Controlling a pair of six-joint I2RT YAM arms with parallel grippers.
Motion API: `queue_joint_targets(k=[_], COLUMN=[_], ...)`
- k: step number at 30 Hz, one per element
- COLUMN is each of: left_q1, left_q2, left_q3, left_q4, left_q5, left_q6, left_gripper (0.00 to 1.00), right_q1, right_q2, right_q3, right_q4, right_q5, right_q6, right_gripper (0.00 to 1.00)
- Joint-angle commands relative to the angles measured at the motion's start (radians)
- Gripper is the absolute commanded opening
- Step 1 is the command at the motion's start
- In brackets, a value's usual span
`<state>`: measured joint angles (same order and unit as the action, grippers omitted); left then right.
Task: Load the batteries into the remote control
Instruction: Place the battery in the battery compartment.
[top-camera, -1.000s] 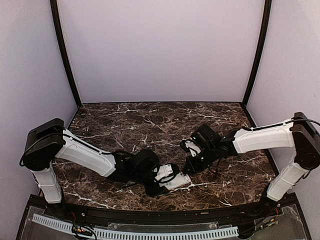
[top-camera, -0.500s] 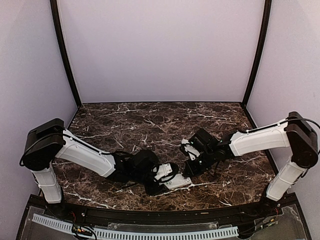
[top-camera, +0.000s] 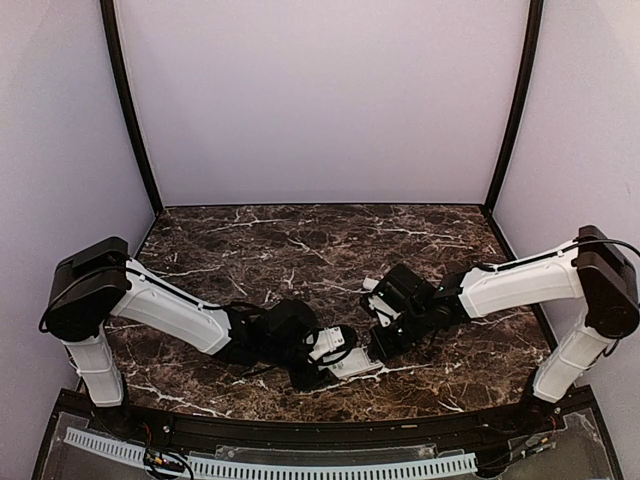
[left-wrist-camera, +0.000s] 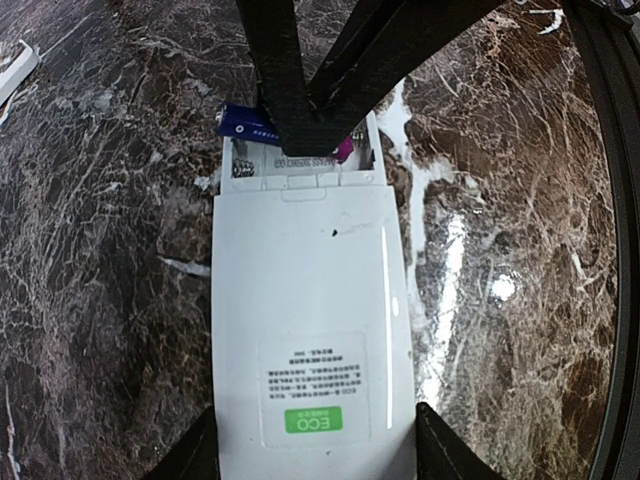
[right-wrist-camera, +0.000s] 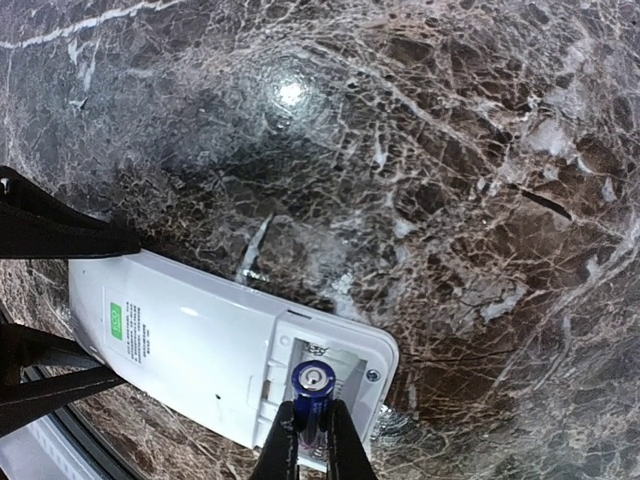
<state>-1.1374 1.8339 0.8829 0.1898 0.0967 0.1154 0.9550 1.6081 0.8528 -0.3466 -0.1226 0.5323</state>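
**A:** Two grippers meet low over the marble table, toward six o'clock in the overhead view. What does the left one have?

**B:** The left gripper is clamped on the remote control. In its own wrist camera, one finger presses each long side at the six o'clock end. The remote lies flat on the table, back up, with a green label close to that grip.

**A:** And the far end of it?

**B:** At twelve o'clock the battery bay is uncovered. The black fingers of the other arm cross over it, so I cannot tell what sits inside. One blue battery shows at eleven o'clock, jutting past the bay's corner.

**A:** Who holds that?

**B:** The right gripper is closed on it, with a finger touching each side. In the right wrist view the battery's round end faces the lens, directly over the open bay. I cannot tell whether its lower end touches the bay floor.

**A:** Anything else on the table?

**B:** A white strip lies at ten o'clock in the left wrist view, well apart from the remote. The picture's edge cuts most of it off, so I cannot tell what it is.
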Motion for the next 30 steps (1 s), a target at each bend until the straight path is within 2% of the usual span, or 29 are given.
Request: queue_joint_targets(k=[1, 8, 30], left_q1=[-0.006, -0.013, -0.028], left_q2=[0.011, 0.011, 0.013], left_q3=[-0.036, -0.038, -0.039], left_q4=[-0.104, -0.101, -0.110], left_q5=[-0.030, -0.043, -0.070], left_q6=[0.000, 0.007, 0.017], left_gripper=[0.37, 0.37, 0.36], right_q1=[0.019, 0.025, 0.023], right_q2=[-0.011, -0.010, 0.046], right_q3=[0.020, 0.048, 0.025], right_q4=[-0.099, -0.135, -0.060], right_q5=[0.093, 0.148, 0.166], right_q6=[-0.009, -0.015, -0.015], right_gripper=[0.00, 0.00, 0.00])
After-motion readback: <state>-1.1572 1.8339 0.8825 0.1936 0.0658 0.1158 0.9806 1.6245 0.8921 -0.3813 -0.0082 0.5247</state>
